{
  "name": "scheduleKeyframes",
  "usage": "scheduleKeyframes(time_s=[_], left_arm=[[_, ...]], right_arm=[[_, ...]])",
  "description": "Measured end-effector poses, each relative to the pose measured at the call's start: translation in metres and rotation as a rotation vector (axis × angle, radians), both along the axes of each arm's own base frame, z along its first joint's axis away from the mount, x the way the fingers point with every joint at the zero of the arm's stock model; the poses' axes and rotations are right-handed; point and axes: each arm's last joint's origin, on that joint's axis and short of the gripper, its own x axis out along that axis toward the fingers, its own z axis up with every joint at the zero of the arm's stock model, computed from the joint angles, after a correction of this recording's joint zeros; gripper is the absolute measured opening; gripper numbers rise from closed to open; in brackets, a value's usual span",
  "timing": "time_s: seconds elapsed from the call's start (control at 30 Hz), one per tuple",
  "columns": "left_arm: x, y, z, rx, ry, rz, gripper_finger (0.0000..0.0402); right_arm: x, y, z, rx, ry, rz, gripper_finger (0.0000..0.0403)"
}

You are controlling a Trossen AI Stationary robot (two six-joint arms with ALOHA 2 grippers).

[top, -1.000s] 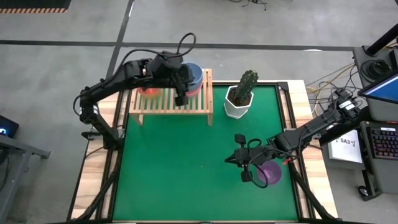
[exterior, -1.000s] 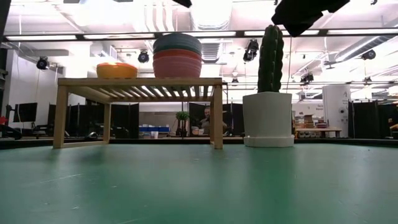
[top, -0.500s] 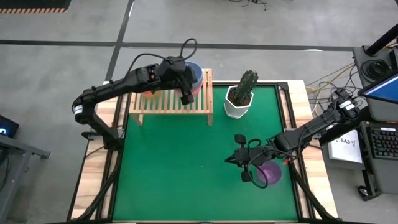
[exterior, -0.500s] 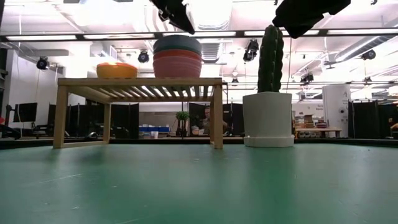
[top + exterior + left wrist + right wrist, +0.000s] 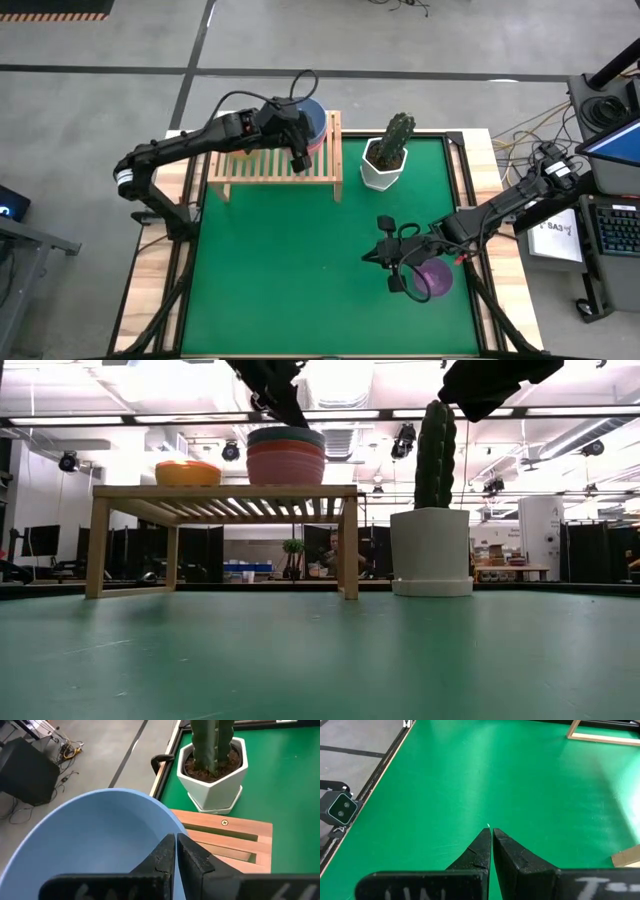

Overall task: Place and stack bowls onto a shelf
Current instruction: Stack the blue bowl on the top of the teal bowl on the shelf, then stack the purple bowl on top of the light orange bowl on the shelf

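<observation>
The light-wood shelf (image 5: 272, 167) stands at the mat's far left. On its right end sits a stack of larger bowls (image 5: 286, 455), coral-red and pink below and the blue-grey bowl (image 5: 100, 840) on top. A yellow bowl (image 5: 187, 473) sits on the shelf's left part. My left gripper (image 5: 175, 840) is shut, with its tips at the blue-grey bowl's rim. My right gripper (image 5: 491, 834) is shut and empty above the green mat (image 5: 485, 780). The purple bowl (image 5: 437, 279) lies on the mat beside it. My left gripper comes slanting down from above onto the top of the stack. Its shut fingertips (image 5: 298, 420) stand at the blue-grey bowl's rim (image 5: 161, 822). I cannot tell whether they touch it. The bowl sits level in the stack on the shelf.
A white faceted pot with a tall cactus (image 5: 385, 160) stands on the mat just right of the shelf, and also shows in the low view (image 5: 431, 550). The wooden table frame (image 5: 480, 150) borders the mat. Open mat lies in front of the shelf.
My left gripper has come down toward the bowl stack at the shelf's right end, from well above it to its top rim. The stack and the right arm have kept still.
</observation>
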Motion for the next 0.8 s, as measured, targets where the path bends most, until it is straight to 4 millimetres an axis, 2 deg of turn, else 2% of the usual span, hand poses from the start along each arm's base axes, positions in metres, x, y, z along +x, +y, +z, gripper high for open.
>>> scheduleKeyframes(time_s=[0.1, 0.23, 0.43, 0.63, 0.8], left_arm=[[-0.002, -0.003, 0.005, -0.002, -0.018, 0.002, 0.0001], [-0.013, -0.014, 0.022, -0.007, -0.088, -0.005, 0.0001], [-0.034, -0.053, 0.036, -0.05, -0.172, -0.074, 0.0001], [-0.057, -0.103, 0.018, -0.151, -0.26, -0.179, 0.0001], [-0.07, -0.139, -0.007, -0.234, -0.357, -0.287, 0.0001]], right_arm=[[0.0, 0.0, 0.0, 0.002, 0.001, -0.001, 0.0009], [0.0, 0.0, 0.0, 0.021, 0.003, -0.014, 0.0009], [0.0, 0.0, 0.0, 0.104, 0.014, -0.067, 0.0009], [-0.002, -0.001, -0.001, 0.198, 0.079, -0.139, 0.0009], [-0.015, -0.007, -0.001, 0.219, 0.31, -0.265, 0.0009]])
